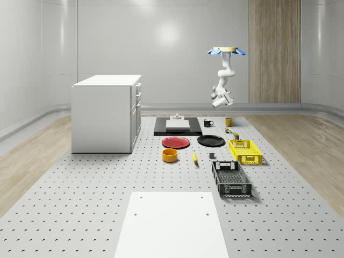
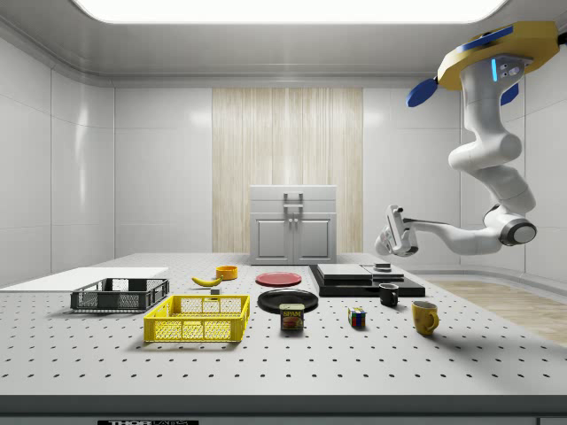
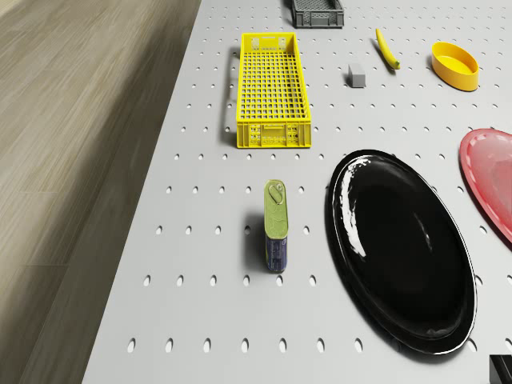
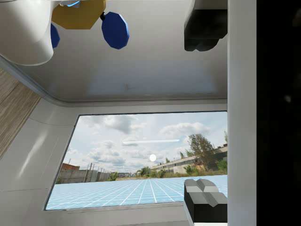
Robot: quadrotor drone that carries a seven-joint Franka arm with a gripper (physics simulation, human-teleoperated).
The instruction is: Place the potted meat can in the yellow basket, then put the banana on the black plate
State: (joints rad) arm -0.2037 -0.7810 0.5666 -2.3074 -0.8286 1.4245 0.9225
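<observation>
The yellow basket (image 3: 272, 88) has nothing in it. The black plate (image 3: 400, 252) is bare too. The potted meat can (image 3: 276, 224) stands on the worktop (image 1: 80, 204), between the basket and the plate, near both. The banana (image 3: 388, 48) lies on the worktop beside the yellow bowl (image 3: 454, 66). The drone (image 2: 496, 53) hovers high over the far end of the worktop. Its arm (image 2: 496, 168) bends down and sideways, and the tool (image 2: 392, 232) hangs in the air, open, holding nothing.
</observation>
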